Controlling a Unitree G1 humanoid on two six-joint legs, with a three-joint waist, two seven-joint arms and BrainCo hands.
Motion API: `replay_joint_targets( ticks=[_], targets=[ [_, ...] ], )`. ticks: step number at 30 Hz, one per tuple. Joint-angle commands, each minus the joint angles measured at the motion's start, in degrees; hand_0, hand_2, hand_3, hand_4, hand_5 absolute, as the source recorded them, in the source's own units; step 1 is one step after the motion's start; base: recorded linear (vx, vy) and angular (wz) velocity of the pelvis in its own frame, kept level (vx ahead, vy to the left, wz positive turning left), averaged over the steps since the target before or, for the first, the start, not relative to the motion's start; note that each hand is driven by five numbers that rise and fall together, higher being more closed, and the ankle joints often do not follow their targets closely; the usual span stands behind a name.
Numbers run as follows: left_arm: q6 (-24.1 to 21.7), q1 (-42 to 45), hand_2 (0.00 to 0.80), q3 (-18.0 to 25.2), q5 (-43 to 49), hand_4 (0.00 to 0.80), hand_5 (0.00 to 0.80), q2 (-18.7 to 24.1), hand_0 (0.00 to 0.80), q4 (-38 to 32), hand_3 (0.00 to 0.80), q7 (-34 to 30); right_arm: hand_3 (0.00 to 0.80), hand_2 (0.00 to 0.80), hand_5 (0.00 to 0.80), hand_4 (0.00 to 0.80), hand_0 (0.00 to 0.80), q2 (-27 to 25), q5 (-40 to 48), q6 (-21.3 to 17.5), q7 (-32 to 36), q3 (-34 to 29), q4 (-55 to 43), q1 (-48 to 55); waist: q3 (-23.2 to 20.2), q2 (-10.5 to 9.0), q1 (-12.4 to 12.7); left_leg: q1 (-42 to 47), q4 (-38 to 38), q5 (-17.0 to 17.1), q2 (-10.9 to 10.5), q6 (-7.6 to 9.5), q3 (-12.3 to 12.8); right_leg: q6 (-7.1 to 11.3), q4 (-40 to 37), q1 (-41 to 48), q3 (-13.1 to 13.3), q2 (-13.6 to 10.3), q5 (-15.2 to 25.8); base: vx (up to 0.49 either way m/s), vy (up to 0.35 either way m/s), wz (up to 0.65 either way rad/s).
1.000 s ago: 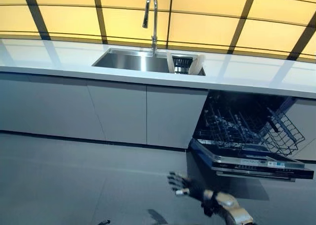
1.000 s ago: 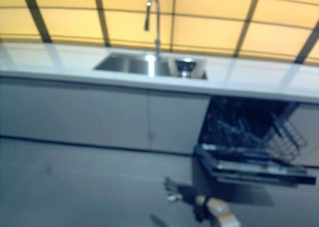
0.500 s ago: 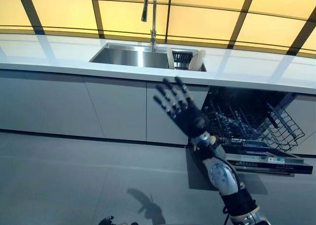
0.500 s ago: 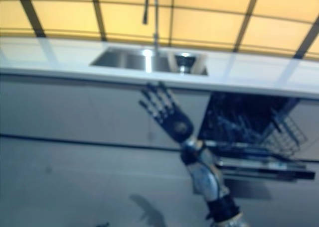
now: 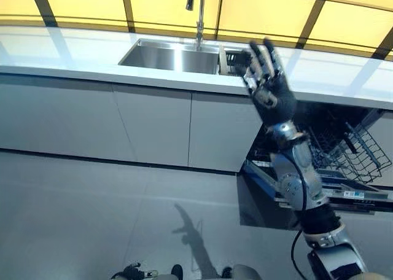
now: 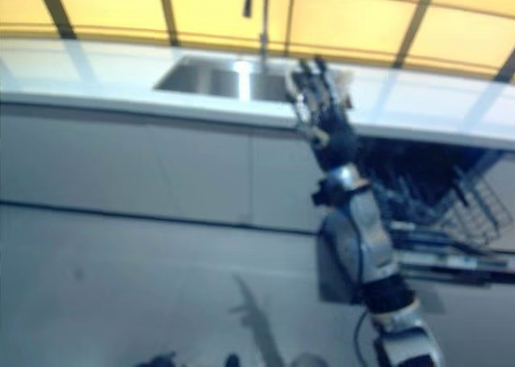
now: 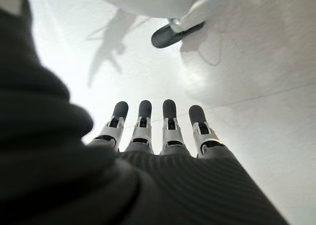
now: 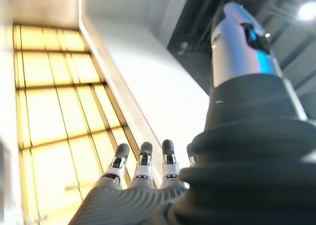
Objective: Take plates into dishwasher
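Left eye view: the right hand [image 5: 268, 83] is raised in front of the right end of the sink [image 5: 166, 56], fingers straight and spread, holding nothing. The plates [image 5: 223, 58] stand upright in the sink's right end, beyond the fingers [image 5: 268, 51] and largely hidden by them; contact cannot be confirmed. The dishwasher [image 5: 344, 169] is open below the countertop [image 5: 73, 50], rack [image 5: 362, 157] pulled out. Left wrist view: the left hand [image 7: 163, 136] points at the floor [image 7: 256, 52], fingers straight, empty.
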Motion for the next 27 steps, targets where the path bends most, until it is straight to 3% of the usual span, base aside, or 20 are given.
replay_joint_targets(
  ticks=[1,3,6,8,9,10,12,14,15,16,17,19,21,22,23,24,25,26,27],
  targets=[
    [-1.0,1.7,0.0,-2.0,3.8,0.0,0.0,0.7,0.0,1.2,0.0,-0.9,0.0,0.0,0.0,0.0,0.0,-3.9,-1.0,-0.8,-6.1,-4.3,2.1,-7.5,-0.6,-1.04,-1.5,10.8,-2.1,-9.8,-7.0,1.07,2.5,-2.5,-3.1,-8.7,-1.1,1.9,13.5,0.564,-0.119,0.89],
    [-1.1,1.9,0.0,-1.6,4.4,0.0,0.0,0.8,0.0,2.0,0.0,-1.4,0.0,0.0,0.0,0.0,0.0,-5.2,-0.1,0.3,-8.1,-4.8,2.5,-8.7,-0.5,-1.26,-2.2,13.3,-0.6,-12.3,-7.2,1.51,2.0,-2.7,-3.4,-10.3,-1.9,1.7,15.0,0.55,-0.161,0.98],
    [-1.2,2.5,0.0,-0.8,5.0,0.0,0.0,1.1,0.0,2.8,0.0,-2.1,0.0,0.0,0.0,0.0,0.0,-5.5,-0.6,0.5,-7.4,-4.9,2.9,-9.2,-1.4,-1.75,-2.8,15.1,2.4,-16.3,-7.5,2.28,0.6,-3.37,-2.2,-9.9,-0.8,1.0,15.1,0.487,-0.193,0.17],
    [-1.4,3.5,0.0,0.1,4.5,0.0,0.0,1.1,0.0,3.8,0.0,-2.3,0.0,0.0,0.0,0.0,0.0,-5.9,-1.7,1.7,-6.8,-4.7,2.9,-10.0,-3.1,-1.52,-3.1,17.3,5.5,-19.0,-6.4,0.4,1.4,-4.02,0.6,-7.7,-1.2,0.0,13.2,0.602,-0.269,-0.19],
    [-1.6,4.4,0.0,0.9,5.0,0.0,0.0,0.9,0.0,3.7,0.0,-3.0,0.0,0.0,0.0,0.0,0.0,-5.9,-2.9,2.8,-6.1,-4.0,2.3,-10.1,-4.7,-0.32,-3.3,19.2,8.3,-16.7,-4.5,-2.65,3.5,-4.87,1.3,-5.8,-3.0,-0.1,11.4,0.653,-0.312,0.05],
    [-2.1,4.7,0.0,1.2,5.1,0.0,0.0,0.8,0.0,3.7,0.0,-3.0,0.0,0.0,0.0,0.0,0.0,-5.8,-2.5,3.4,-5.8,-3.4,1.9,-10.2,-5.2,0.23,-3.3,19.4,10.8,-13.9,-3.5,-3.95,4.6,-5.48,1.2,-4.8,-4.0,0.2,10.6,0.592,-0.315,0.17],
    [-4.3,5.1,0.0,1.8,2.8,0.0,0.0,0.6,0.0,3.2,0.0,-2.5,0.0,0.0,0.0,0.0,0.0,-5.2,-3.1,4.4,-5.5,-1.6,1.0,-10.1,-6.0,1.22,-3.0,16.9,21.8,-4.0,-2.1,-7.6,6.0,-7.61,-0.4,-0.9,-4.9,1.8,8.7,0.437,-0.288,0.15],
    [-5.7,5.1,0.0,1.9,1.2,0.0,0.0,0.0,0.0,1.5,0.0,-1.9,0.0,0.0,0.0,0.0,0.0,-5.1,-3.5,4.0,-5.2,-0.5,0.4,-9.8,-5.5,-1.04,-1.6,5.9,42.5,3.6,-3.4,-10.25,8.4,-9.7,-2.5,4.6,-5.0,0.4,7.2,0.333,-0.276,0.06],
    [-6.0,5.1,0.0,2.0,1.0,0.0,0.0,-0.1,0.0,0.6,0.0,-1.7,0.0,0.0,0.0,0.0,0.0,-5.1,-3.9,4.2,-5.2,-0.5,0.3,-9.8,-5.2,-1.71,-1.1,1.9,47.9,4.4,-3.2,-10.59,9.4,-10.3,-2.8,5.8,-5.3,-0.1,6.5,0.295,-0.281,-0.03],
    [-5.7,5.1,0.0,1.8,1.2,0.0,0.0,-0.2,0.0,-2.0,0.0,-1.0,0.0,0.0,0.0,0.0,0.0,-5.1,-4.7,3.9,-5.6,-0.8,0.6,-9.8,-3.9,-2.9,0.2,-6.3,57.2,4.0,-1.3,-10.53,11.3,-11.27,-2.8,8.2,-6.0,-1.0,5.2,0.261,-0.228,-0.28],
    [-4.7,4.9,0.0,1.4,0.7,0.0,0.0,0.0,0.0,-3.9,0.0,-0.6,0.0,0.0,0.0,0.0,0.0,-5.0,-5.4,3.8,-6.1,-1.0,0.8,-9.9,-3.0,-3.46,0.9,-11.3,59.7,2.6,-0.2,-10.04,11.8,-11.49,-2.8,9.5,-6.0,-1.4,4.9,0.276,-0.185,-0.41],
    [-3.4,4.1,0.0,1.3,-0.1,0.0,0.0,0.4,0.0,-5.9,0.0,-0.4,0.0,0.0,0.0,0.0,0.0,-5.1,-6.4,3.3,-6.8,-1.0,1.5,-10.5,-1.5,-3.73,2.0,-15.2,55.9,0.2,1.5,-8.53,12.4,-11.22,-3.4,11.1,-5.3,-1.3,4.6,0.286,-0.053,-0.22],
    [-3.1,3.4,0.0,1.3,-0.2,0.0,0.0,0.9,0.0,-6.2,0.0,0.2,0.0,0.0,0.0,0.0,0.0,-5.0,-8.3,3.3,-8.4,0.0,2.6,-12.2,-0.9,-3.21,3.0,-13.4,42.1,-0.7,2.8,-7.51,13.8,-10.84,-4.0,12.4,-4.5,-0.3,3.4,0.415,0.041,-0.22],
    [-2.6,3.0,0.0,1.5,0.1,0.0,0.0,1.2,0.0,-6.3,0.0,-0.1,0.0,0.0,0.0,0.0,0.0,-5.4,-8.9,4.0,-10.0,0.8,3.0,-13.4,-0.7,-2.47,3.6,-12.0,30.6,0.6,3.2,-7.69,14.4,-10.57,-4.0,13.3,-3.3,0.8,2.3,0.361,0.074,-0.15],
    [-2.5,3.0,0.0,1.6,0.1,0.0,0.0,1.2,0.0,-6.3,0.0,-0.3,0.0,0.0,0.0,0.0,0.0,-5.5,-9.1,4.2,-10.5,0.9,3.1,-13.7,-0.6,-2.43,3.8,-11.8,28.9,0.9,3.1,-7.72,14.5,-10.51,-4.0,13.6,-2.9,0.9,2.1,0.478,0.122,-0.16],
    [-2.1,2.9,0.0,1.7,0.5,0.0,0.0,1.2,0.0,-6.2,0.0,-0.6,0.0,0.0,0.0,0.0,0.0,-6.0,-9.7,4.6,-11.9,1.3,3.8,-14.3,-0.8,-1.62,4.6,-13.0,19.2,2.5,3.4,-8.09,14.0,-10.16,-4.0,14.3,-1.6,2.1,1.4,0.378,0.09,-0.07],
    [-2.2,3.0,0.0,1.7,0.8,0.0,0.0,1.1,0.0,-6.0,0.0,-0.5,0.0,0.0,0.0,0.0,0.0,-6.2,-9.7,4.9,-12.2,1.5,4.1,-14.5,-0.6,-1.53,4.9,-12.6,15.6,3.6,3.1,-8.33,13.8,-10.04,-4.0,14.9,-1.0,2.4,1.0,0.648,0.146,-0.16],
    [-2.4,3.7,0.0,1.4,1.7,0.0,0.0,0.9,0.0,-6.0,0.0,-0.1,0.0,0.0,0.0,0.0,0.0,-6.7,-10.2,5.1,-13.1,2.1,5.2,-14.6,-0.7,-1.13,6.3,-14.8,6.4,6.6,2.8,-8.83,12.5,-9.83,-4.5,17.2,1.3,3.5,0.1,0.617,0.122,-0.08],
    [-2.7,4.2,0.0,1.3,2.1,0.0,0.0,0.7,0.0,-5.9,0.0,0.1,0.0,0.0,0.0,0.0,0.0,-7.1,-10.9,4.9,-13.1,2.4,6.1,-14.5,-0.8,-0.9,7.1,-16.3,1.4,8.6,2.7,-9.05,12.6,-9.83,-4.5,18.6,2.7,4.1,-0.3,0.617,0.122,0.04]
  ],
)
